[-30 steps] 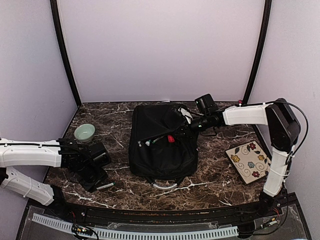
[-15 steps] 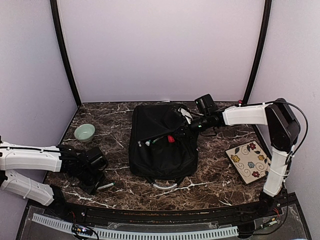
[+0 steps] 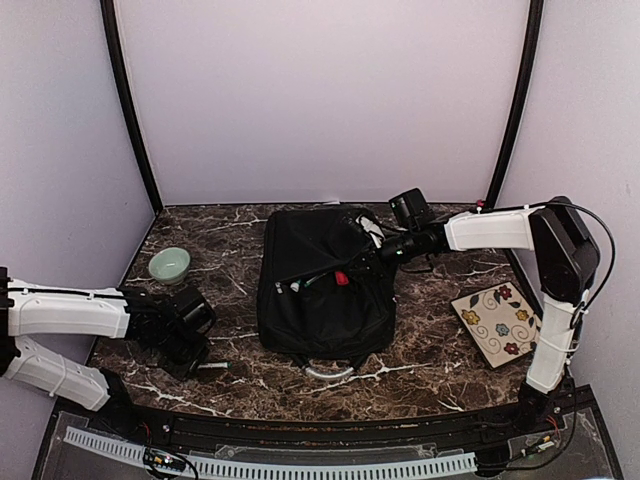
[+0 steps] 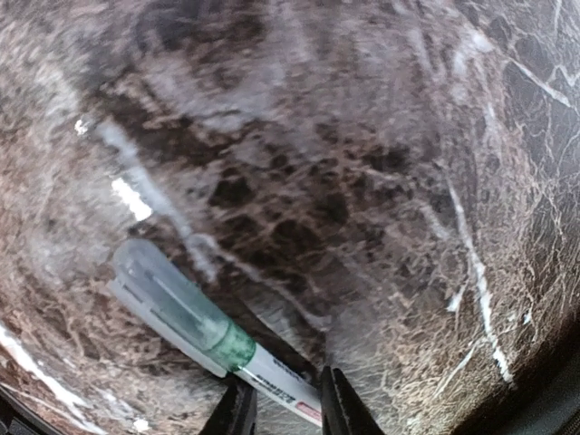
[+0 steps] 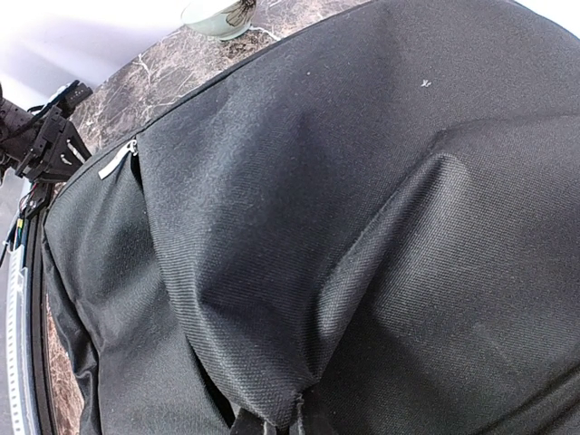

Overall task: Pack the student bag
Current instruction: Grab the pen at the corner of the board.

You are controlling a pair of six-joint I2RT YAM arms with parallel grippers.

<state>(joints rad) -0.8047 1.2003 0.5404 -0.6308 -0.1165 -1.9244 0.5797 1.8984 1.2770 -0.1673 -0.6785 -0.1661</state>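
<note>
Your left claw (image 4: 287,410) stands narrow astride a green-banded marker (image 4: 181,313) lying on the marble table (image 4: 381,181); you cannot tell whether it grips. Your right claw (image 5: 272,424) is pinched closed on a fold of the student bag (image 5: 362,227), which spreads out ahead of it.

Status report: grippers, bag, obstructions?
Left gripper astride marker, grip unclear. Right gripper pinching bag fabric; bag open. Nothing in the way.

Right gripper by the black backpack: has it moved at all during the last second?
No. The right gripper stays pinched on the student bag at the same spot, no nearer to or farther from the flowered tile.
</note>
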